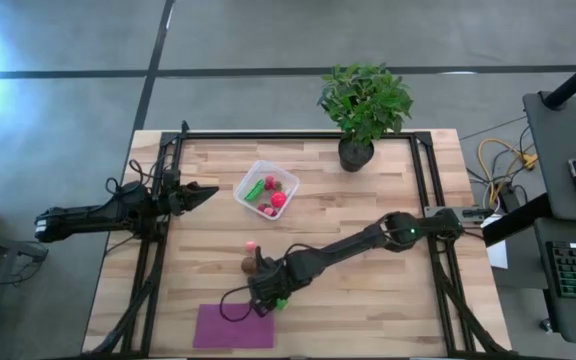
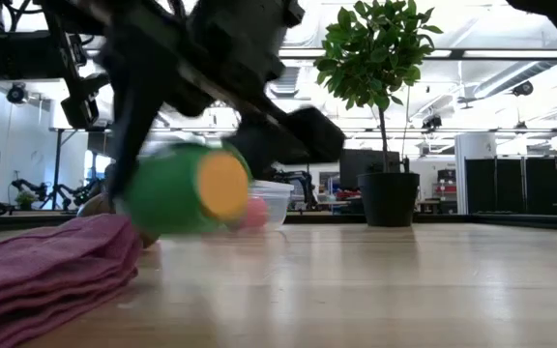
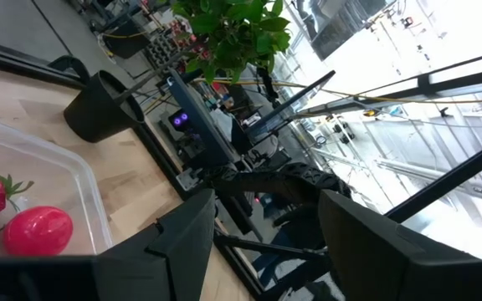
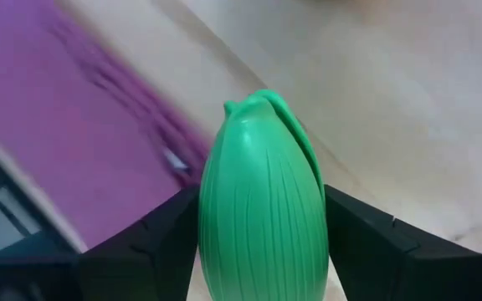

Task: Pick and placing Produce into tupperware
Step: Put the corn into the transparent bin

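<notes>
High view shows the tub (image 1: 266, 189) partly filled while my right tool (image 1: 274, 296) clenches a green vegetable (image 1: 281, 302), a brown oval (image 1: 247, 264) and pink bit (image 1: 251, 245) left on the desk (image 1: 368, 300), my left tool (image 1: 203, 194) released.

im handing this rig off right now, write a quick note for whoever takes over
Right gripper: shut on the green corn piece, near the table's front edge by the purple cloth.
Left gripper: open, empty, waiting left of the tupperware.
Done: a green piece, a red ball and small red bits are in the tub.
Left: drop the corn in, then the brown oval and pink bit on the table.
</notes>
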